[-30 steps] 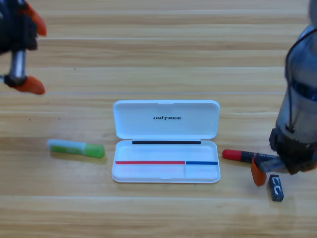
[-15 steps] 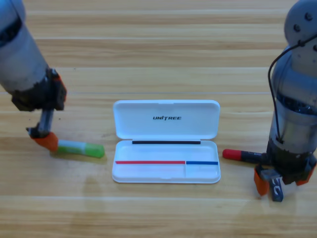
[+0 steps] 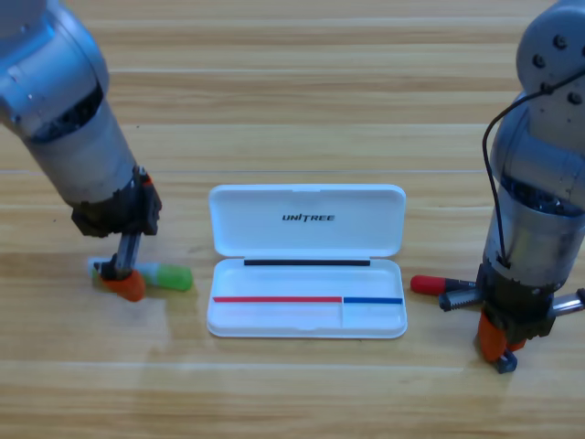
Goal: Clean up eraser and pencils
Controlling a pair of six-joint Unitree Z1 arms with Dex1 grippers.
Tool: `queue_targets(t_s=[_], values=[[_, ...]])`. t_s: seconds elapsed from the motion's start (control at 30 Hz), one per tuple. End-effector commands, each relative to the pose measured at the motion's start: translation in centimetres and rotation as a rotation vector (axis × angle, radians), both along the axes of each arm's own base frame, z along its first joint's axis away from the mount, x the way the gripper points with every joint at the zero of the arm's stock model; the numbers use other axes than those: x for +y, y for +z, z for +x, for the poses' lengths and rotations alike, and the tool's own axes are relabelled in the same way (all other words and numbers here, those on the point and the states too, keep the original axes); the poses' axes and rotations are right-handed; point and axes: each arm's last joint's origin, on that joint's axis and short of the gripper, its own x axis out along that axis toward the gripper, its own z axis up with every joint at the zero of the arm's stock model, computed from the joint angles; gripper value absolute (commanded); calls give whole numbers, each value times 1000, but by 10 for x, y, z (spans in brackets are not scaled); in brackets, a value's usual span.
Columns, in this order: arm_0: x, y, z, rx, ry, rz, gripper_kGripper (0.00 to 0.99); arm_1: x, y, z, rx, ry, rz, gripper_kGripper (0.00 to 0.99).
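Left hand (image 3: 123, 279) down on green pencil (image 3: 164, 276), lower left; right hand (image 3: 501, 340) over eraser (image 3: 505, 362), lower right; left open, right closed.

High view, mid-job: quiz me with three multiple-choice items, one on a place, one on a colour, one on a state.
1. Where is the left gripper?
A. Down on the green pencil, left of the white case
B. Inside the case
C. Over the eraser

2. What colour is the cap end of the black pencil?
A. Blue
B. Red
C. Yellow

3. What state is the white case in?
A. Shut
B. Open, lid folded back, tray holding no pencil or eraser
C. Open with both pencils inside

Answers:
1 A, its orange jaw sits over the pencil's left part.
2 B, a red tip points toward the case.
3 B, the lid lies back and the pencils and eraser are on the table, where the right gripper covers most of the eraser.
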Motion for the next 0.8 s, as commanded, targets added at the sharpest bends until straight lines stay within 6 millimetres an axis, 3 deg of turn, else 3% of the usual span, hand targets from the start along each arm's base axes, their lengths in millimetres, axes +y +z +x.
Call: queue_targets(t_s=[0.03, 0.13, 0.23, 0.37, 0.5, 0.57, 0.67, 0.8], values=[[10, -33, 12, 50, 29, 20, 989, -14, -36, 9, 91, -29, -47, 37], [12, -39, 14, 56, 39, 24, 990, -15, -26, 5, 102, 11, -9, 0], [15, -45, 16, 55, 40, 24, 974, -18, 6, 0, 81, 154, 29, 0], [17, -54, 15, 66, 39, 32, 946, -11, 61, -11, 32, 551, 68, 0], [19, -60, 15, 74, 33, 41, 900, 5, 91, -13, 8, 905, 75, 0], [19, -61, 15, 76, 32, 43, 885, 19, 94, -11, 37, 1024, 84, 0], [19, -62, 15, 76, 24, 50, 825, 41, 83, -9, 105, 1194, 96, 0], [21, -61, 14, 77, -1, 62, 657, 62, 60, 1, 142, 1312, 90, 0]])
